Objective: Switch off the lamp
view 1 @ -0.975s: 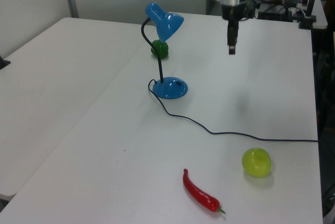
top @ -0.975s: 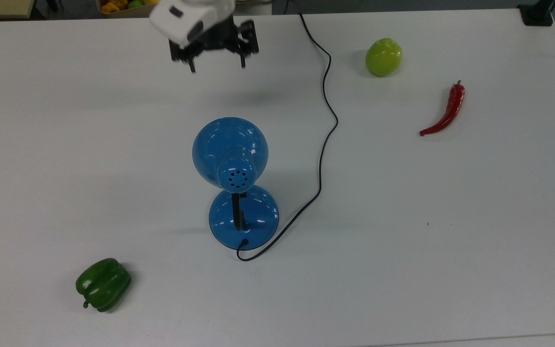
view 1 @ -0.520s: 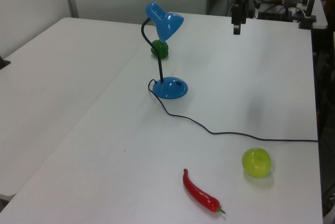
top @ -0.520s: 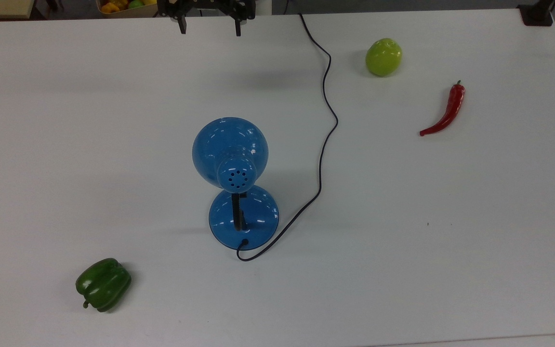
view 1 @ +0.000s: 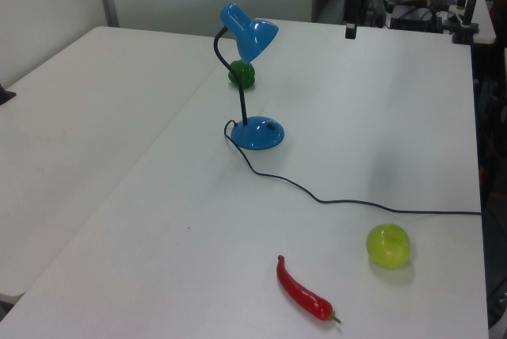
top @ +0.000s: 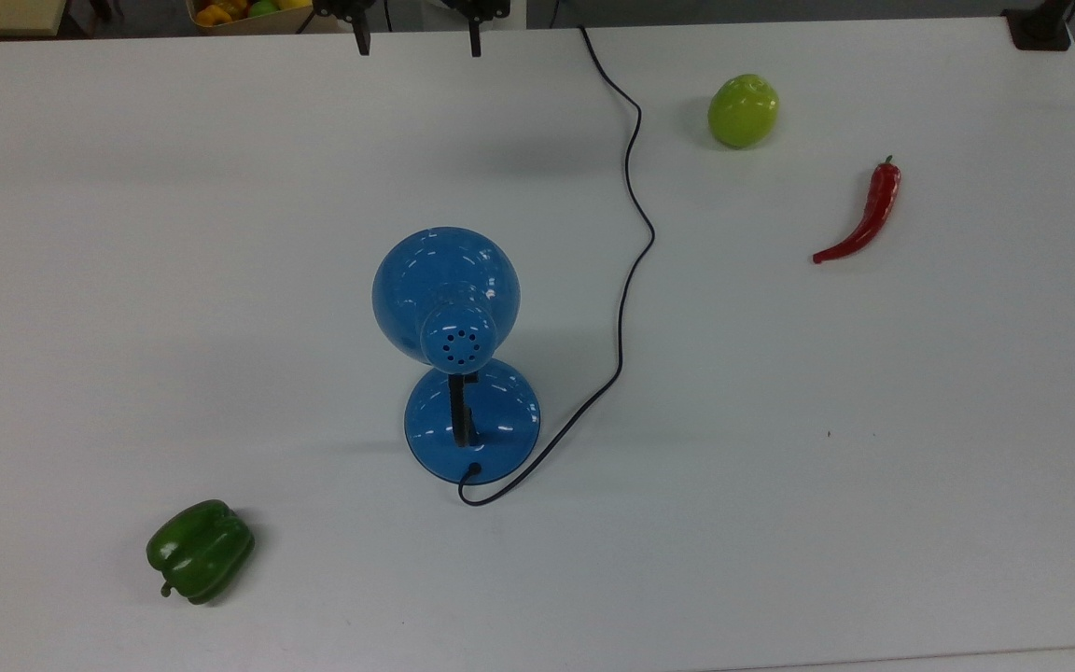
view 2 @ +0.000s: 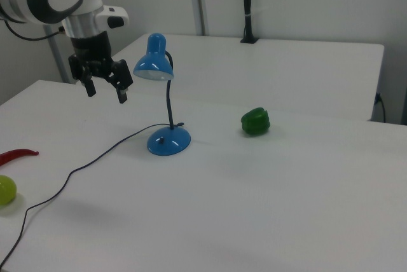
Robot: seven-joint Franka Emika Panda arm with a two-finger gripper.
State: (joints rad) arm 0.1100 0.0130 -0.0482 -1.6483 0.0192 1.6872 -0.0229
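A box (top: pixel 248 13) at the top view's 11 o'clock edge holds yellow and green produce. The lamp (top: pixel 455 355) stands mid-table (top: pixel 873 467), its cord (top: pixel 629 271) running toward 12 o'clock. The gripper (view 2: pixel 103 89) hangs released, fingers spread, clear of the shade. The right view shows the arm above the gripper; the top view shows just the fingertips (top: pixel 362 45). Green pepper (top: pixel 199 551) at 7 o'clock, chili (top: pixel 864 217) and lime-green fruit (top: pixel 742 110) toward 2 o'clock.

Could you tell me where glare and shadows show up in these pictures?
Top view: bright ceiling-light streaks glint on the lamp shade and base, and a soft shadow lies beside the green bell pepper. Left view: a faint grey shadow smudges the table.
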